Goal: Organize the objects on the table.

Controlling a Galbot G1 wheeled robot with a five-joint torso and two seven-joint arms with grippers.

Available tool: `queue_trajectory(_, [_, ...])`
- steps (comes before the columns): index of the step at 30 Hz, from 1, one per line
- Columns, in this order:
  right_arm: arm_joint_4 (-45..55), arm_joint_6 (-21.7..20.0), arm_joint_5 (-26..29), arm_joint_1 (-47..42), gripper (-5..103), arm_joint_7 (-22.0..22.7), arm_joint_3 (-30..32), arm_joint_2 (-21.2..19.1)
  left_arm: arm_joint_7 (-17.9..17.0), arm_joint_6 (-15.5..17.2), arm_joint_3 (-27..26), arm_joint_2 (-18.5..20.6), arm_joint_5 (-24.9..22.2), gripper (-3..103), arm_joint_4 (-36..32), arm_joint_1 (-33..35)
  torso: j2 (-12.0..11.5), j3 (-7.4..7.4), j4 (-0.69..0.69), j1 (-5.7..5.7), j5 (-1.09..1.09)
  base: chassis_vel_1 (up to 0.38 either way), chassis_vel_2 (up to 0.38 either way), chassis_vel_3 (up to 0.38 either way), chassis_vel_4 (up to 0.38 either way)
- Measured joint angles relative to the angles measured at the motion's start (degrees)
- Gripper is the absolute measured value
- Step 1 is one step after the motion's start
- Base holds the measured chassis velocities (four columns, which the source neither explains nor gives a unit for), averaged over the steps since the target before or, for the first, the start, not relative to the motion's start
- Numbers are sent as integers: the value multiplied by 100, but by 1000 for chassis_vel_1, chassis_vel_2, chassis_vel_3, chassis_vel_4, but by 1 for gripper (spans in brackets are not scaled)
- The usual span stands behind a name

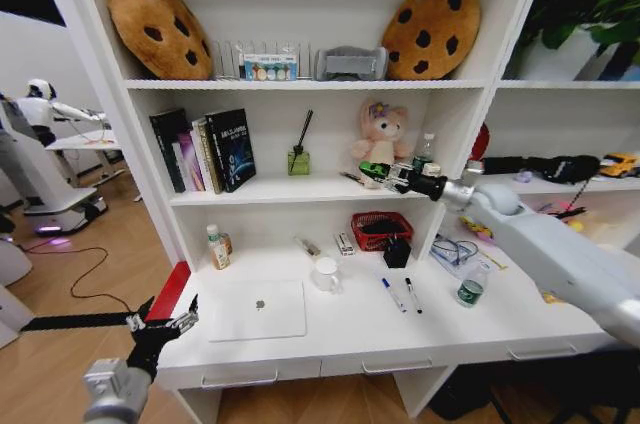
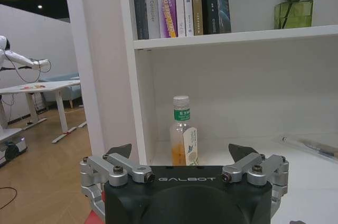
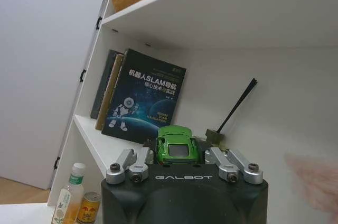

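My tabletop has bare white room near its front edge, beside the laptop and two pens. My right claw is up by the middle shelf, squeezed onto the green toy car. My left claw hangs off the tabletop's left edge, fingers wide apart, holding nothing. The little tin sits partly behind my right arm.

Bright, even indoor light on the white shelving; soft shadows under each shelf. Head view bows at its edges. Pink blur at right wrist view's lower right.
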Motion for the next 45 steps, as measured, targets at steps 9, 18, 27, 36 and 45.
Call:
queue_trajectory(9, [-1988, 185, -277, 954, 37, -418, -1024, 1239, -1, 0, 0, 0, 0, 100, 0, 0, 0, 0, -4, 0, 1, 0, 0, 0, 0])
queue_trajectory(18, [-2068, 176, -340, 847, 37, -410, -1206, 1603, -1, 0, 0, 0, 0, 100, 0, 1, 1, -2, -5, -1, 1, 0, 0, 0, 0])
queue_trajectory(27, [-2586, 226, -470, 884, 37, -446, -1276, 2199, -1, 0, 0, -1, 0, 100, 0, 0, 1, -1, -3, -1, 0, 0, 0, 0, 0])
queue_trajectory(36, [-2629, 247, -539, 812, 37, -396, -1188, 2158, -1, 0, 0, 0, 0, 100, -1, 0, 1, -1, -3, -1, 1, 0, 0, 0, 0])
queue_trajectory(45, [-2388, 225, -527, 758, 67, -23, -1145, 2013, -1, 0, 0, -1, 0, 100, -1, 1, 1, -1, -2, -1, 1, 0, 0, 0, 0])
